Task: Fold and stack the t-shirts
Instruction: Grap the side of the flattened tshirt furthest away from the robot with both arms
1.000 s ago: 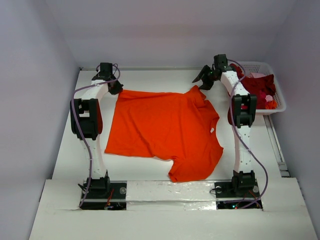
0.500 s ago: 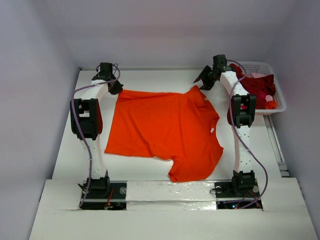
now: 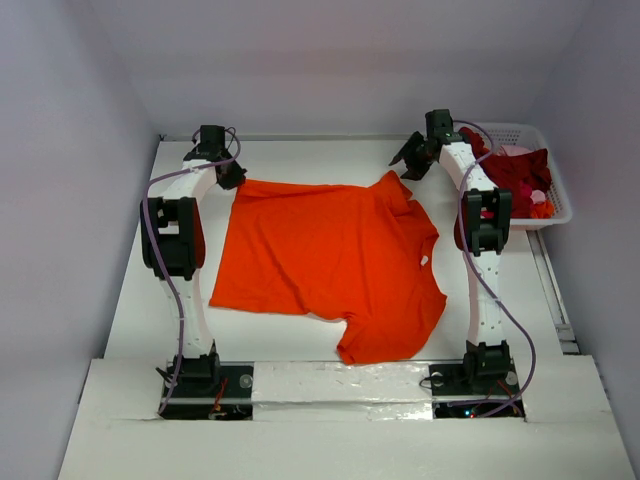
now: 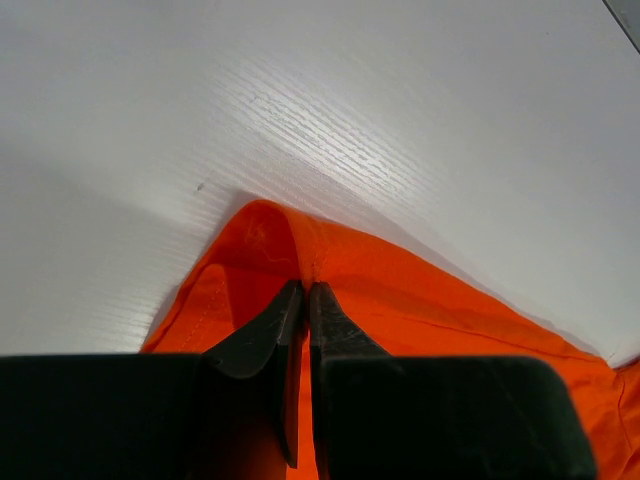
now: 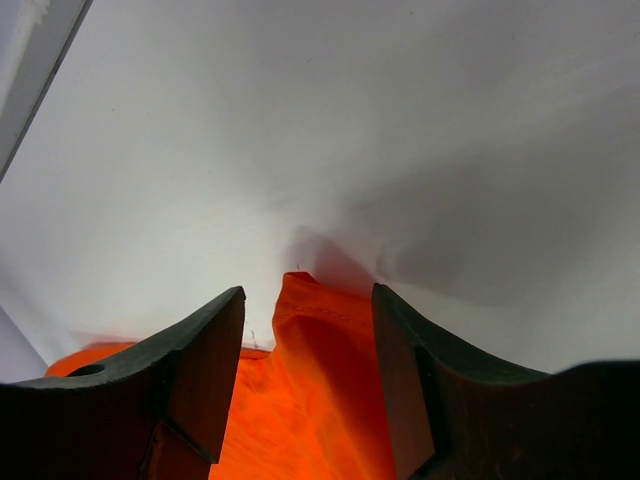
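Observation:
A bright orange t-shirt (image 3: 330, 260) lies spread flat in the middle of the table, with a small white label (image 3: 424, 262) near its right edge. My left gripper (image 3: 232, 178) is at the shirt's far left corner, and in the left wrist view its jaws (image 4: 305, 290) are shut on a pinched ridge of orange cloth (image 4: 400, 290). My right gripper (image 3: 405, 165) stands open at the far right corner. In the right wrist view a raised orange corner (image 5: 320, 340) stands between the fingers (image 5: 215, 340) without touching them. More t-shirts, dark red (image 3: 515, 172) and pale pink (image 3: 516, 151), lie in the basket.
A white lattice basket (image 3: 558, 212) sits at the far right of the table beside the right arm. The enclosure's walls close off the back and both sides. A rail (image 3: 548, 280) runs along the table's right edge.
The right gripper has shifted very slightly at the shirt's far right corner. The left arm and the shirt lie as before.

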You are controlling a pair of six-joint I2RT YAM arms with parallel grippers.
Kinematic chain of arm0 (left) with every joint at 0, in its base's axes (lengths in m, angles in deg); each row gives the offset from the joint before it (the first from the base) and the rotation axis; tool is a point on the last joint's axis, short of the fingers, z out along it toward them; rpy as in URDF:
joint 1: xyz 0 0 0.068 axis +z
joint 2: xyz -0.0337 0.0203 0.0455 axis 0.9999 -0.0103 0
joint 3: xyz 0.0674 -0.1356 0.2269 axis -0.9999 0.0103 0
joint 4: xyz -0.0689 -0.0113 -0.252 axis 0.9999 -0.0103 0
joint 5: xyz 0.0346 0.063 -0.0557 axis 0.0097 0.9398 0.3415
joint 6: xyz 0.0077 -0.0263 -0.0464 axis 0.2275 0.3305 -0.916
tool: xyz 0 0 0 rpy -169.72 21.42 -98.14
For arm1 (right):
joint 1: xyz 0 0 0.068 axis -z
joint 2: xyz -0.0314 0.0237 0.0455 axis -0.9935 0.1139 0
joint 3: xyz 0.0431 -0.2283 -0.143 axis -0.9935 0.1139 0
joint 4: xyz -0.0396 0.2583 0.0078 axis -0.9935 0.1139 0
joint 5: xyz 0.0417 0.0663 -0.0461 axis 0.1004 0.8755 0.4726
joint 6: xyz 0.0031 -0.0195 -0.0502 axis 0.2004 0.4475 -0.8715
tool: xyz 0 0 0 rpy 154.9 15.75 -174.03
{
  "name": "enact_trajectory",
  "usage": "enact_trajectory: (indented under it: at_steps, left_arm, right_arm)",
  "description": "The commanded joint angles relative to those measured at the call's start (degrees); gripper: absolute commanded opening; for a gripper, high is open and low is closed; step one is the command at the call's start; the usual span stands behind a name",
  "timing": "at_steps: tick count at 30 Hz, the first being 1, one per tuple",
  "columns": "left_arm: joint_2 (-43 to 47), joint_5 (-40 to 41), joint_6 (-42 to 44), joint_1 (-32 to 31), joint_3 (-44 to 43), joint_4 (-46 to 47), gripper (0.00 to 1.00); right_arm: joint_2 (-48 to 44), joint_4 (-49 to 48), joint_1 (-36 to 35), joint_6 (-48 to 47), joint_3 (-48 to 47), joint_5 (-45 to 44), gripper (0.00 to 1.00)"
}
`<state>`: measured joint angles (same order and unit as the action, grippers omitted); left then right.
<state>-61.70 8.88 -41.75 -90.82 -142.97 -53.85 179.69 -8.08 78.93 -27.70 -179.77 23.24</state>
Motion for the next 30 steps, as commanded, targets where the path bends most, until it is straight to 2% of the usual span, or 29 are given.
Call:
enact_trajectory:
  at_steps: [1, 9, 28, 30]
  left_arm:
    - [4.78, 0.21, 0.18, 0.27, -1.55, 0.07, 0.00]
    - [4.78, 0.30, 0.18, 0.27, -1.73, -0.02, 0.00]
    - [5.13, 0.21, 0.27, 0.27, -2.34, -0.28, 0.00]
    - [5.13, 0.21, 0.27, 0.27, -2.34, -0.37, 0.00]
  right_arm:
    - [-1.25, -0.58, -0.39, 0.88, -0.11, -1.27, 0.59]
    - [-1.43, -0.67, -0.39, 1.50, 0.33, -1.19, 0.58]
    - [-0.03, 6.71, -0.91, 2.90, -2.83, -0.22, 0.55]
    - [0.33, 6.71, -0.91, 2.90, -3.18, -0.04, 0.51]
